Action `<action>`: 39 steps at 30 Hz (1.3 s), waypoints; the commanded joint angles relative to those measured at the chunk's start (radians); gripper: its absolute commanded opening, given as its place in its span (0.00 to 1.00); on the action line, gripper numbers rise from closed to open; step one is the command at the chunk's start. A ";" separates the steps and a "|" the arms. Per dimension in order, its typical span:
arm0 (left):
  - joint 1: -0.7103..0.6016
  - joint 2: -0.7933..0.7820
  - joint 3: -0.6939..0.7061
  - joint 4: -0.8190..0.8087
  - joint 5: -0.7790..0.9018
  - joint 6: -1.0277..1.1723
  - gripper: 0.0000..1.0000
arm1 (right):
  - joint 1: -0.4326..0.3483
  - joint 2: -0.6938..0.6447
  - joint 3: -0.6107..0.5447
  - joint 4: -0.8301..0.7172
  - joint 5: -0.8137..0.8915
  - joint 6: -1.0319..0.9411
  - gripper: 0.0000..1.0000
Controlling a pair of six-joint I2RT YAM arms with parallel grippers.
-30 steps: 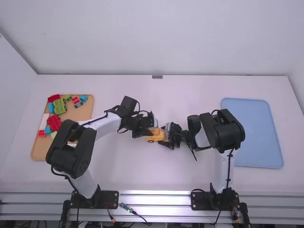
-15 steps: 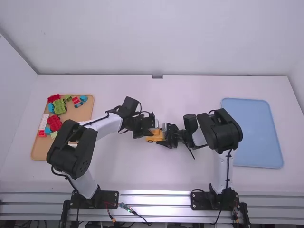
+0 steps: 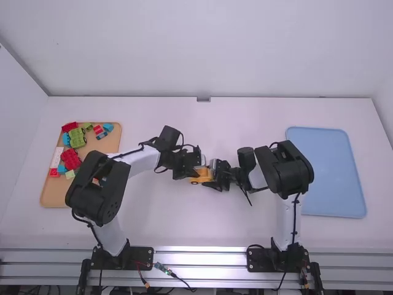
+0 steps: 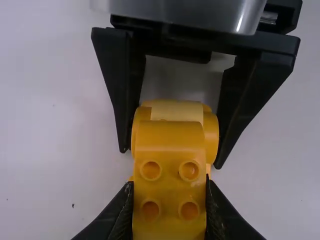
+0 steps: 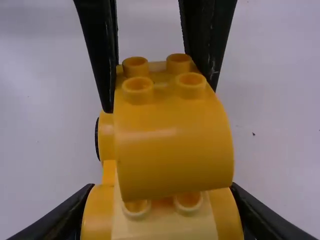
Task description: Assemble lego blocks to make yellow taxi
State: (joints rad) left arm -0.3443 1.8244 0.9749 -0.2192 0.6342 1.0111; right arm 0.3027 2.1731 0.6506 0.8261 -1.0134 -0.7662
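Left elbow (image 3: 96,187) has swung inward; left hand (image 4: 169,186) grips the curved block (image 5: 172,145) above the base (image 5: 162,227) the right hand (image 5: 162,190) clamps, likely for pressing.

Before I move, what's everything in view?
Top block: 1, yellow, in left gripper, over base
Base: 1 assembly, yellow, in right gripper, mid-table
Red blocks: several, red, tan tray
Green blocks: several, green, tan tray
Blue blocks: several, blue, tan tray
White block: count unclear, white, tan tray
Tan tray: 1, tan, table's left
Blue tray: 1, blue, table's right
Table: 1, white, under everything
Rail: 1, grey, near edge
Arms: 2, white and black, based at near edge
Grippers: 2, black, mid-table
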 commanded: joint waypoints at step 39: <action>-0.100 0.028 0.028 -0.069 -0.182 -0.019 0.02 | -0.002 0.019 0.010 -0.004 -0.011 -0.001 0.65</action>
State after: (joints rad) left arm -0.4240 1.8252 1.0172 -0.2687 0.5117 1.0279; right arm 0.2955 2.1750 0.6506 0.8185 -1.0225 -0.7670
